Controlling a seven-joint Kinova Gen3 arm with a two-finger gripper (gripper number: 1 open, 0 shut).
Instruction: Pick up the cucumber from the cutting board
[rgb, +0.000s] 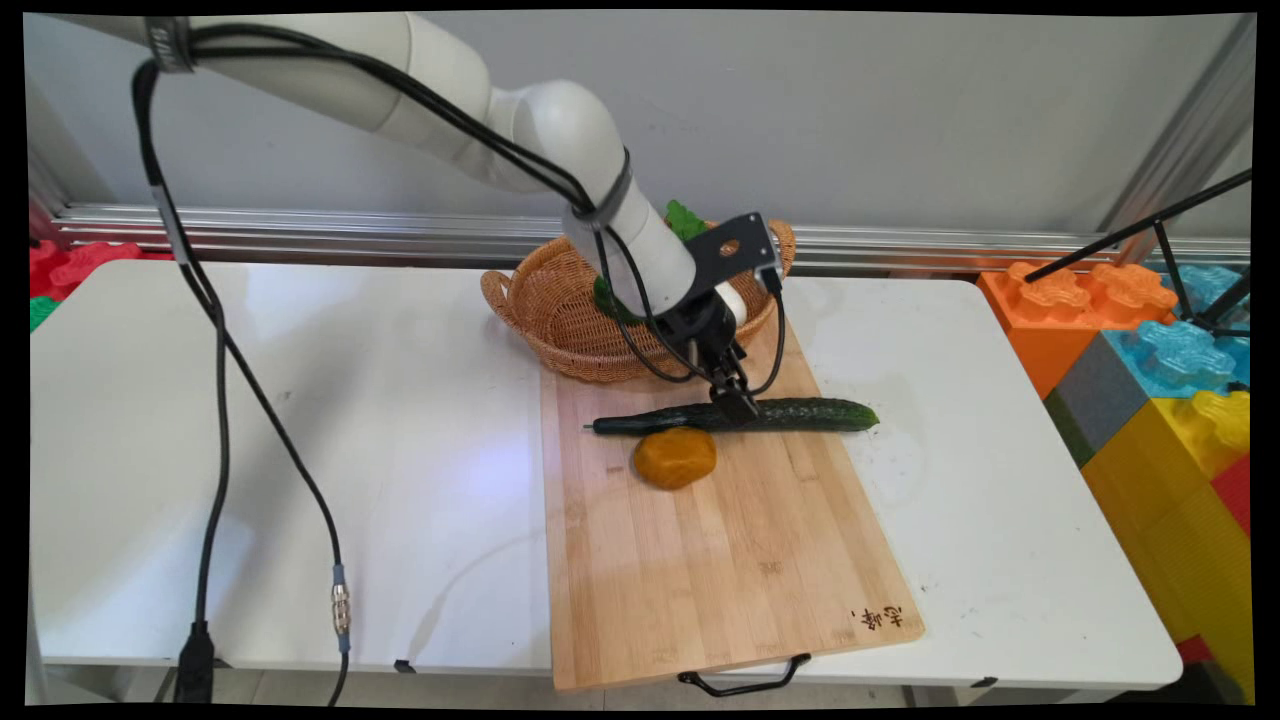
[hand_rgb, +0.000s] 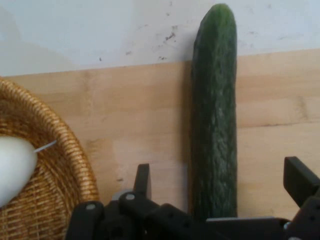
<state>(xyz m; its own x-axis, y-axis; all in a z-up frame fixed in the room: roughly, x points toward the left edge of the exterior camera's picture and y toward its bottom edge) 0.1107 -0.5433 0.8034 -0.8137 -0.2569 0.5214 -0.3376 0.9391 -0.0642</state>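
The hand is seen lowered onto the cucumber, which lies lengthwise across the far part of the wooden cutting board. In the hand view the fingers stand apart, one on either side of the cucumber, with a clear gap left on the right side; nothing is gripped as yet. Relative to the cucumber, an orange rounded piece is found just beside it on the near side, towards its stem end, and a wicker basket stands behind it, overlapping the board's far edge and holding a white object and something green. For a sound grasp, the hand would best be centred over the cucumber's width, so that both fingers meet it evenly and it is not rolled towards the orange piece.
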